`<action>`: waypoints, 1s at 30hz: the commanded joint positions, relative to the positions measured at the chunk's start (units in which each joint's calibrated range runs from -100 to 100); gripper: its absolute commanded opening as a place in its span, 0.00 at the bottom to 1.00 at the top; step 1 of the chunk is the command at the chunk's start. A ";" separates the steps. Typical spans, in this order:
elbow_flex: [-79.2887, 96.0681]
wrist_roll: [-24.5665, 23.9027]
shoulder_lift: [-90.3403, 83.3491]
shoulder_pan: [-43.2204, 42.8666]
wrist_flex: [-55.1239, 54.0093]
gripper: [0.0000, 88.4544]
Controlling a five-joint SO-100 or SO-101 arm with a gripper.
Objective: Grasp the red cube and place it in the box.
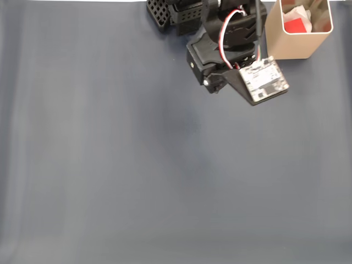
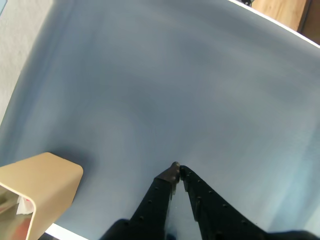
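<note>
Red cube (image 1: 295,25) lies inside the box (image 1: 294,47) — apart from the empty, closed end effector (image 2: 177,169).

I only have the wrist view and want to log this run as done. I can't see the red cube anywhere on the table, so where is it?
Observer: In the fixed view the red cube lies inside the box.
Operator: Anything else in there?
Observer: White paper, beside the cube.
Operator: And the arm?
Observer: The arm sits folded at the top edge of the fixed view, just left of the box.
</note>
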 commanded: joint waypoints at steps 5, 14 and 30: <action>-0.61 -3.37 -3.45 3.84 -5.41 0.00; 2.58 -4.93 -6.74 6.75 -12.63 0.00; 26.46 -5.62 -23.18 10.87 -26.91 0.00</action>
